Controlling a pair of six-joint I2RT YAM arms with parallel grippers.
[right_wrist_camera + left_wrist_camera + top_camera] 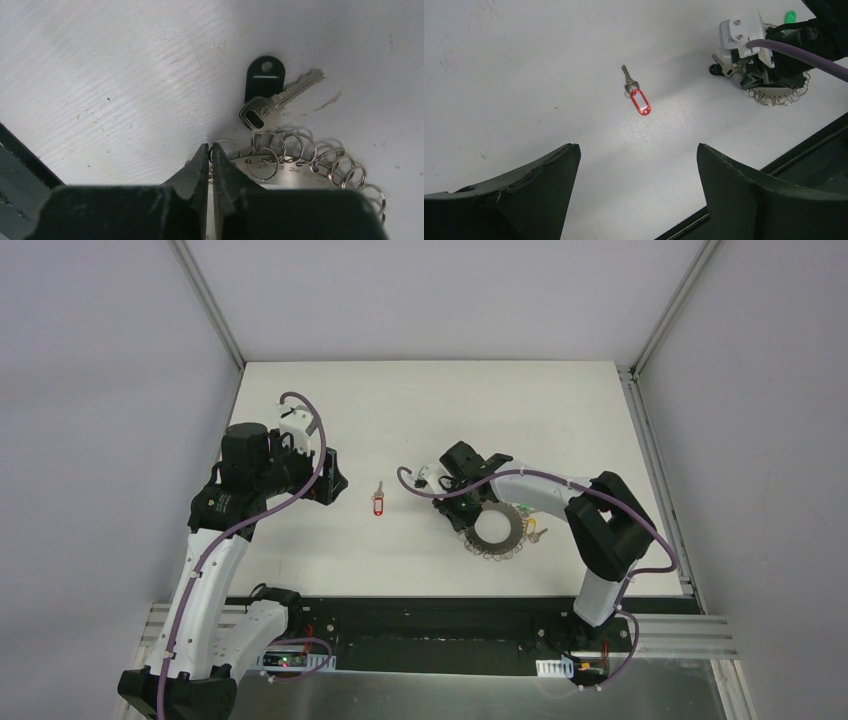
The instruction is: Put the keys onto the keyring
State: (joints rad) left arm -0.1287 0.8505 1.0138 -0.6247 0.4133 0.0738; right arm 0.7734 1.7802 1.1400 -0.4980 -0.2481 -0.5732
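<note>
Fingertips of my right gripper (pixel 211 150), pressed nearly together, meet the rim of the keyring (pixel 280 169) among its wire loops; whether one is pinched I cannot tell. Risk: a shallow bite slips off the thin wire, or drags the ring. Black-tagged key (pixel 264 82) lies just beyond the tips; red-tagged key (pixel 638 97) lies loose ahead of my wide-spread left gripper (pixel 636 148).

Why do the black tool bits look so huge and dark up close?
Left wrist view: the left tool sits right at the lens, so it looms dark; a soft shadow falls beside the red-tagged key. Right wrist view: the right tool looms likewise; the keyring throws faint shadows.
</note>
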